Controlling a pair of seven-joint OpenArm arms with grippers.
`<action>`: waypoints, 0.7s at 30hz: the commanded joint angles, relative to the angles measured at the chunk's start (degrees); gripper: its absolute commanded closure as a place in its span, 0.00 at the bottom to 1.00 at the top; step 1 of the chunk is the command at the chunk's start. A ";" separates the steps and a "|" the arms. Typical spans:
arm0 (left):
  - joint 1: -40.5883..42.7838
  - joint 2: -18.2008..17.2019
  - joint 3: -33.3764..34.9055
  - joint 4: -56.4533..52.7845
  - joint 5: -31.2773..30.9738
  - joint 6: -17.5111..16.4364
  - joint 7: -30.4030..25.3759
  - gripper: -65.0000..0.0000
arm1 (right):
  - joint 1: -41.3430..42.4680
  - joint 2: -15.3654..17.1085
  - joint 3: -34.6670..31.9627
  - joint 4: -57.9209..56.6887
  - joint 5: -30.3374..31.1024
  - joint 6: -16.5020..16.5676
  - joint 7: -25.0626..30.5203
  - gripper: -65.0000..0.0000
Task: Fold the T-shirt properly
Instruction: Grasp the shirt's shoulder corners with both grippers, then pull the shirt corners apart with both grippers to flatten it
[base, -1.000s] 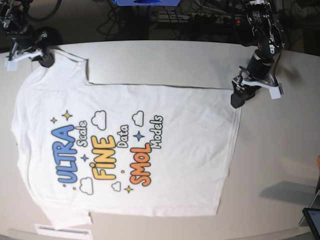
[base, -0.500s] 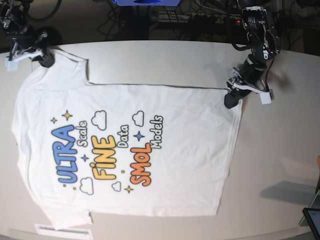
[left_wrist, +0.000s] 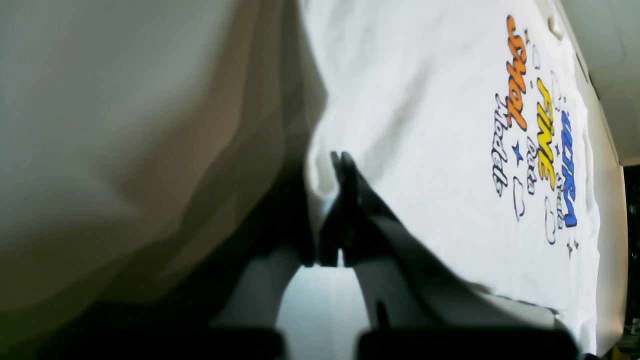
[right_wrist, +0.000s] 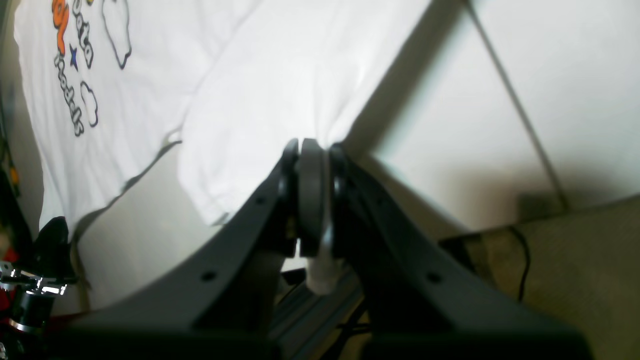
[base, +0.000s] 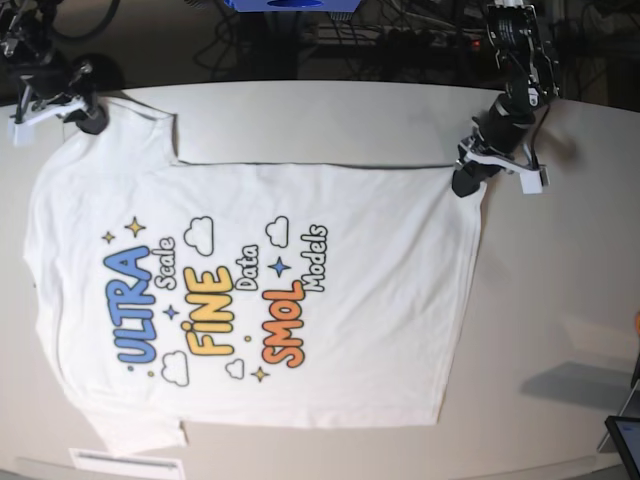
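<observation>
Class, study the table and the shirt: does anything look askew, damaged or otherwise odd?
Nothing stands out. The T-shirt lies flat, print up, on the table, with no tear or stain showing. The left pincer is shut on its hem corner and the right pincer on a sleeve, as folding needs.

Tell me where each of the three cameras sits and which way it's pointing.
Base: overhead, looking down on the table and the spread T-shirt; both arms show.
Left wrist: low behind the left gripper, shut on the shirt's hem corner, facing along the print.
Right wrist: behind the right gripper, shut on a sleeve.
Shared: all three show the T-shirt's print.
</observation>
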 joint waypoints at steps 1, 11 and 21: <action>1.04 -0.31 -0.16 2.00 1.20 0.92 1.59 1.00 | 0.02 0.71 0.36 2.88 1.39 0.38 0.08 1.00; 8.43 0.04 -7.19 12.64 1.03 1.01 1.59 1.00 | -1.13 0.18 0.89 8.60 1.75 -0.14 -4.14 1.00; 12.83 0.04 -10.62 17.29 0.76 1.01 1.59 1.00 | -3.15 0.18 0.89 9.47 1.83 -0.14 -4.50 1.00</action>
